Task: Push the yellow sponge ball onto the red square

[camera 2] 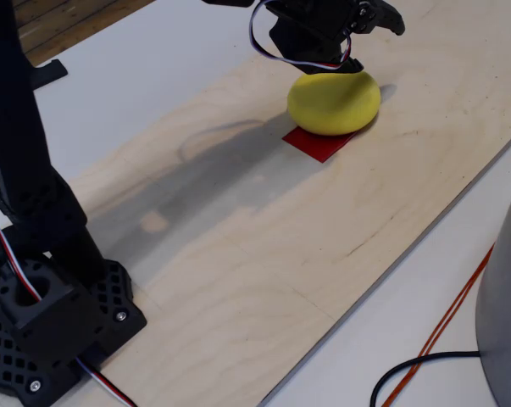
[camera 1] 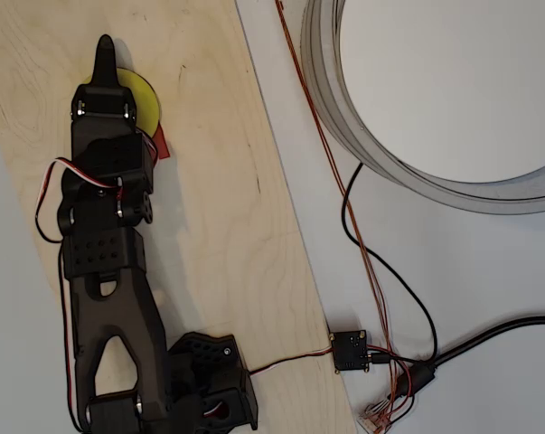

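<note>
The yellow sponge ball (camera 2: 334, 102) rests on the wooden board, its near side overlapping the far edge of the red square (camera 2: 319, 144). In the overhead view the ball (camera 1: 146, 99) is mostly hidden under my black arm, and a sliver of the red square (camera 1: 162, 143) shows just below it. My gripper (camera 2: 380, 17) hangs right above and behind the ball, close to its top. Seen from overhead, the gripper (camera 1: 105, 56) ends in one narrow tip and is part open, with nothing held.
The plywood board (camera 1: 218, 226) has bare room to the right of the arm. A large grey ring (camera 1: 417, 172) lies off the board on the white table, with cables and a small black board (camera 1: 350, 351) near it. The arm's base (camera 2: 43, 314) stands at the near left.
</note>
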Robot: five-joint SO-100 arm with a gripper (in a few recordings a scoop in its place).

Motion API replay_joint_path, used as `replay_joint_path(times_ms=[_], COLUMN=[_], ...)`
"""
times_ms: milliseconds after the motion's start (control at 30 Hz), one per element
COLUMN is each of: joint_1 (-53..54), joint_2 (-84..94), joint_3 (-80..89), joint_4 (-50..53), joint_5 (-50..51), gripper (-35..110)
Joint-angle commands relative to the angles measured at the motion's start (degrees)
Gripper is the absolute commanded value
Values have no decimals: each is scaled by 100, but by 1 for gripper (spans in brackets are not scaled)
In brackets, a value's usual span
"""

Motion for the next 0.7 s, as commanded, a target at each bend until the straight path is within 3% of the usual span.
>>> replay_joint_path(times_ms=[0,667], joint_1=[-35,-220], joint_2=[53,378], joint_3=[-246,589], joint_4=[246,536], joint_5=[202,914], gripper=[24,24])
